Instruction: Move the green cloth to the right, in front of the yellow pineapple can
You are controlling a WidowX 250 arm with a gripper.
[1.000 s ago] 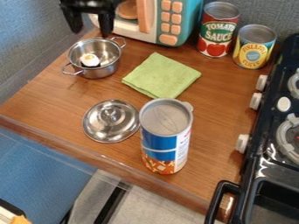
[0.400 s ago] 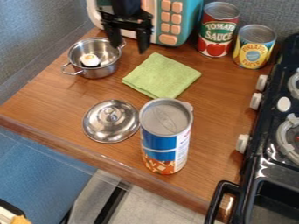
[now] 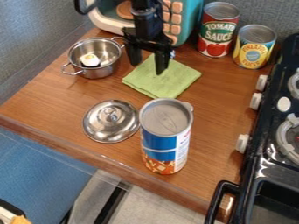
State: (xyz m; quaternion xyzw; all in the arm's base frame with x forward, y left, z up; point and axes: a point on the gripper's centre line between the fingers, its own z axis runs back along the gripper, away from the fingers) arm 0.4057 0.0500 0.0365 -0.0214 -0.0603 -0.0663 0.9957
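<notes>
1. Beside the pincer [image 3: 148, 69], the steel pot [image 3: 104, 72] blocks passage.
2. Behind the pincer, the toy microwave [image 3: 190, 19] bars it.
3. Camera-side of the pincer: low lid [image 3: 104, 125], tall can [image 3: 159, 143].
4. Pincer's side opposite the pot: open counter [image 3: 217, 103].

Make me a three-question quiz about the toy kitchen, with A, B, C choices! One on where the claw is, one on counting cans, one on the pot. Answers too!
1. What is the claw nearest to?
A) the stove
B) the green cloth
C) the pot lid

2. How many cans stand by the wall?
A) one
B) four
C) two

3. How is the pot?
A) uncovered
B) lid on
C) upside down

Answers:
1: B, the claw hangs right at the cloth's back part.
2: C, one red-labelled can and one yellow-labelled can stand there.
3: A, its lid lies on the counter.
</notes>
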